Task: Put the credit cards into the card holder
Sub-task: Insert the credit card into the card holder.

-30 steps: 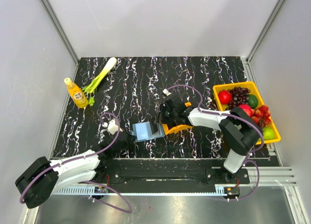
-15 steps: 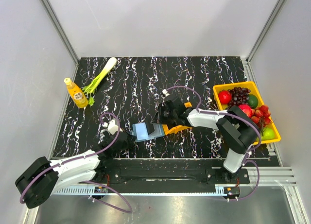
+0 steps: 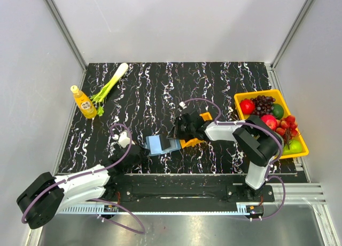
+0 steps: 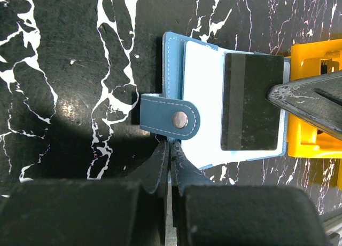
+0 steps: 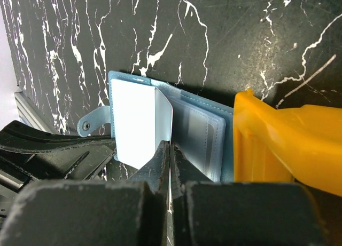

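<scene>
**Card poised over its holder.** At the near edge of the desk, the left end effector is clenched on the left edge of the open blue card holder. It grips just beside the snap tab and pins the holder flat.

Directly beyond, the right end effector grips a credit card by one edge, with the dark striped face toward the left arm. It holds the card over the holder's pale inner panel, on the side nearest the orange tray.

The card's long side runs parallel to the holder's stitched edge. The holder lies below and to the left of the right end effector, which is the arm placed for the job. The insertion likely calls for a short slide toward the left arm while that arm anchors the holder. Whether the card's edge has entered a pocket cannot be told.

Farther off sit a fruit bin, a bottle and a spring onion.
</scene>
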You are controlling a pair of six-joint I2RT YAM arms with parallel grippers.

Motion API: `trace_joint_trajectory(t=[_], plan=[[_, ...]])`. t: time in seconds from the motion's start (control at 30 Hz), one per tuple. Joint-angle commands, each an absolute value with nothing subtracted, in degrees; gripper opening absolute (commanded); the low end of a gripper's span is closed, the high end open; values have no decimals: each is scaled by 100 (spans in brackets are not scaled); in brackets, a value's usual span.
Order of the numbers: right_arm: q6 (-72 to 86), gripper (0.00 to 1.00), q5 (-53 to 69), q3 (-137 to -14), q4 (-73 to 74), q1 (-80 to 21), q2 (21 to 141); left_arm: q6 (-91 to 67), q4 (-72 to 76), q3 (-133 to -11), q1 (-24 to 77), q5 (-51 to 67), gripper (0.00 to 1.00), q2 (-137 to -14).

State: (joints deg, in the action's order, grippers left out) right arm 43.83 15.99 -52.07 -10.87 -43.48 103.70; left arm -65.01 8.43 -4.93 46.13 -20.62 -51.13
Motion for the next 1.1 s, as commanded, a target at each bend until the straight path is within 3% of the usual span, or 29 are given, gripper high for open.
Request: trace_joint_trajectory(t=[0.0, 0.43, 1.07], plan=[[4368, 0, 1424, -5063, -1081, -4298, 10178, -6521, 756, -642, 4614, -2162, 0, -5080], [4087, 0, 1283, -4992, -853, -4254, 9861, -6539, 747, -642, 4614, -2188, 0, -5080], [4403, 0, 1714, -4940, -1186, -4280, 10388, -6548, 835, -650, 4614, -2136, 0, -5186]])
